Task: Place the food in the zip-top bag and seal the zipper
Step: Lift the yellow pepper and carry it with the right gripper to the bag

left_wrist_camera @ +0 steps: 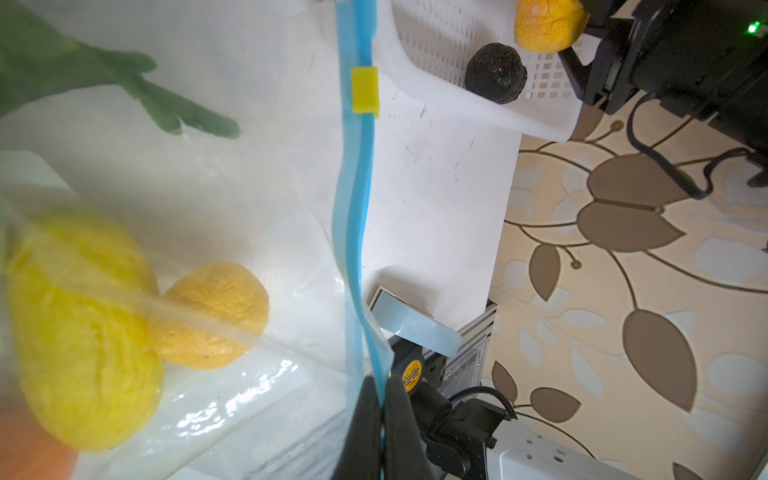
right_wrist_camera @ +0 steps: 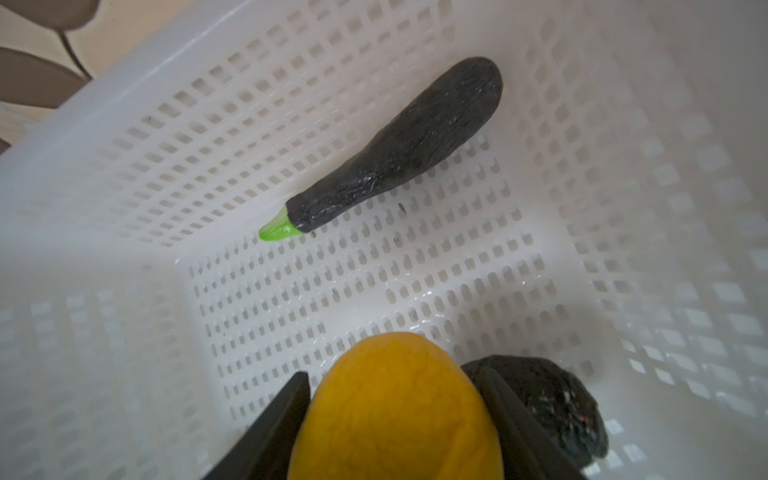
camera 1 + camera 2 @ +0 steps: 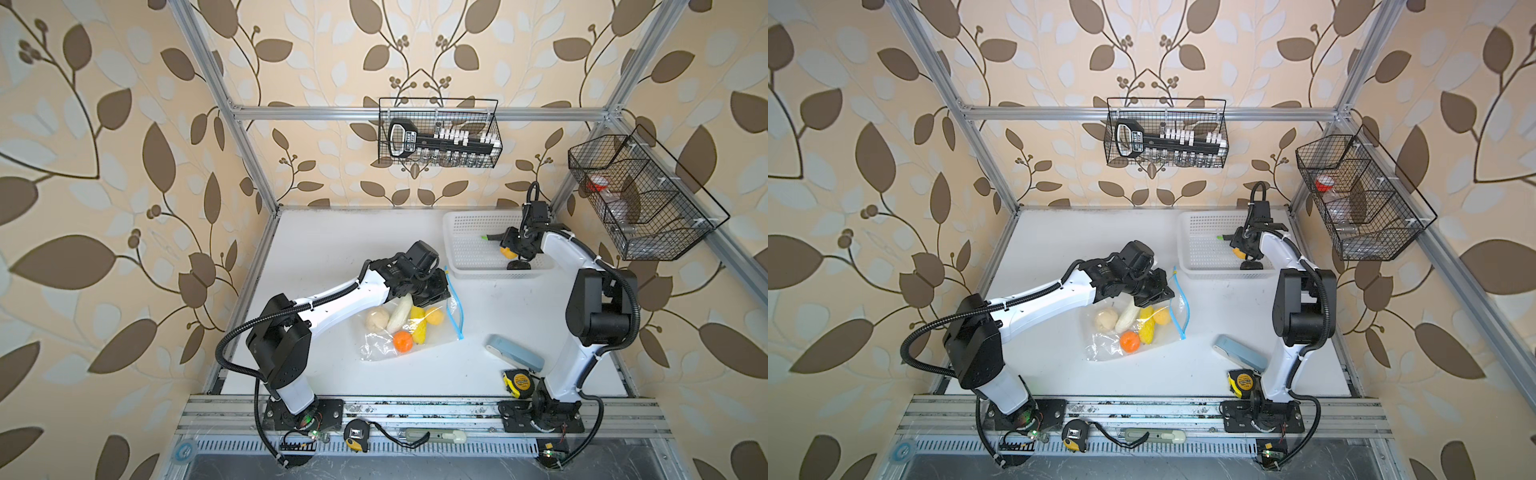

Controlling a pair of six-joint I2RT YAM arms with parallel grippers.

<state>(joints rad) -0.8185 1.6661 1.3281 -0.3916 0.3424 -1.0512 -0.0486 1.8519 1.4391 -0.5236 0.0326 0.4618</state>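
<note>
Toy fruits are already bagged; the clear bag's light-blue zipper is pinched by the left gripper, a yellow-orange fruit by the right gripper; two dark pieces are left.

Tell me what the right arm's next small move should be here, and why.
Probably lift clear of the white basket toward the bag. The right gripper is closed on the yellow-orange fruit over the basket floor, with a dark round piece close beside it. The left gripper pinches the zipper, holding up the zip-top bag by its mouth edge, so it seems ready.
</note>
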